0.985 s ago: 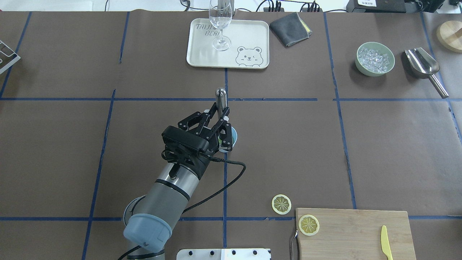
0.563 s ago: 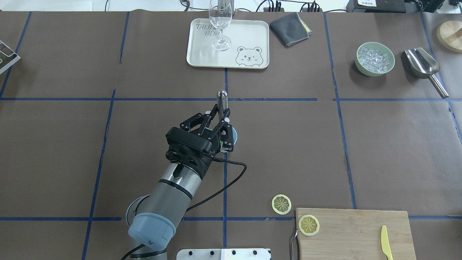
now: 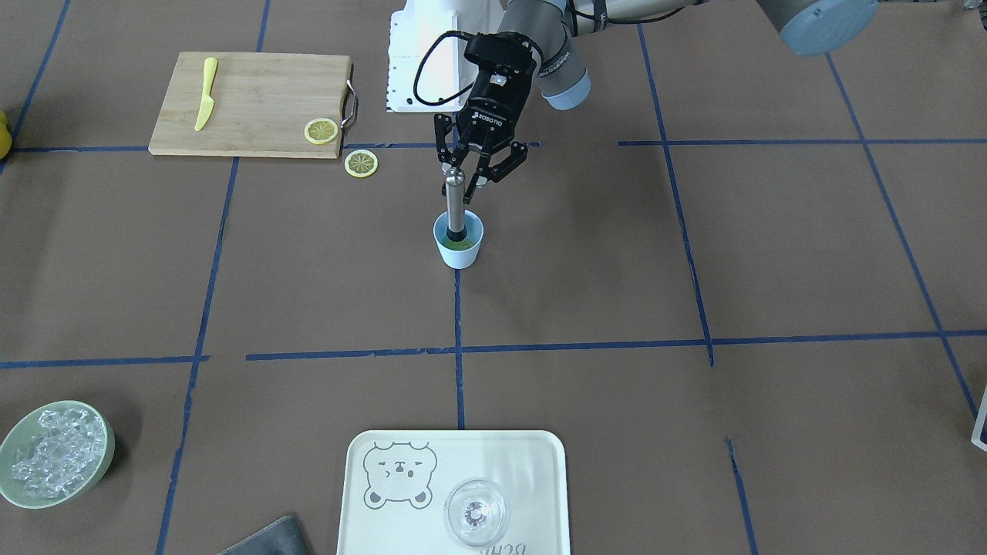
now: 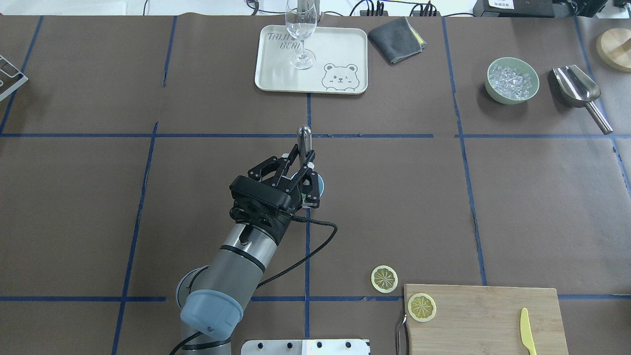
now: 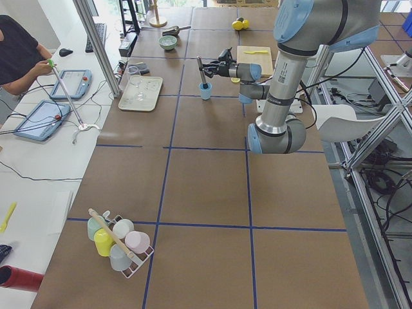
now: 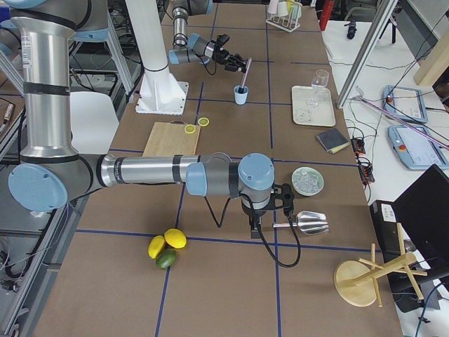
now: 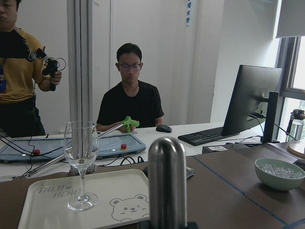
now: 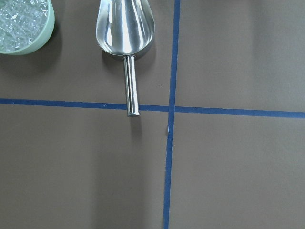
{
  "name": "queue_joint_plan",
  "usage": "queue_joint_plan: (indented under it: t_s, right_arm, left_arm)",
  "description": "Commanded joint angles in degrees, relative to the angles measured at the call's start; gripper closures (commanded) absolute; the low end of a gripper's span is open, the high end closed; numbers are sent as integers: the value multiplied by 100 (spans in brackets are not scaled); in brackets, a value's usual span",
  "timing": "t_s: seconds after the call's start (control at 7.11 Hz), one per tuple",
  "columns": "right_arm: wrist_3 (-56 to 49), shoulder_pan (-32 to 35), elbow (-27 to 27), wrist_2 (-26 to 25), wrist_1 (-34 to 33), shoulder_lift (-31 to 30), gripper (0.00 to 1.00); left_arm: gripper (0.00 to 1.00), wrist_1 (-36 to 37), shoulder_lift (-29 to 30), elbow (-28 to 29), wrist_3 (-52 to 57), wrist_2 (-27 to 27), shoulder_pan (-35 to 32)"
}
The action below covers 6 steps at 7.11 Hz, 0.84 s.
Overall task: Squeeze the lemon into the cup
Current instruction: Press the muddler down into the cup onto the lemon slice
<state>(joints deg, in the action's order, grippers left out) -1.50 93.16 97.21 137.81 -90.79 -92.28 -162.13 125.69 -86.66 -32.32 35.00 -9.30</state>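
Muddler [image 3: 454,204] inside cup [image 3: 460,253] rim, left fingers [image 3: 445,154] closed on it, tray [image 3: 532,478] well apart

A robotics lab at work: we see a left arm [image 5: 283,84] and a right arm [image 6: 42,105], both industrial, standing at a long table [image 4: 98,197] papered brown and gridded with blue tape [image 4: 222,135]. An aluminium post [image 5: 96,42] frames the rig, and cables [image 5: 380,180] trail on the floor behind it. Across the table we find a white desk [image 5: 38,161] with control tablets [image 5: 77,84], a monitor [image 7: 250,100] and a keyboard [image 7: 209,136]. One person [image 7: 129,107] sits there and another [image 7: 19,90] stands holding a black handset [image 7: 47,67].
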Motion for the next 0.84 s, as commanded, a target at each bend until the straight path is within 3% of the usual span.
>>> queue_joint_plan:
  t_s: [0.0,0.7]
  right_arm:
    - [0,0,0,0,0,0,0]
    - [0,0,9,0,0,0,0]
  left_arm:
    - [100,-12,8,114,-19,-2,-1]
    - [100,-21,25,316,-89,-2,8]
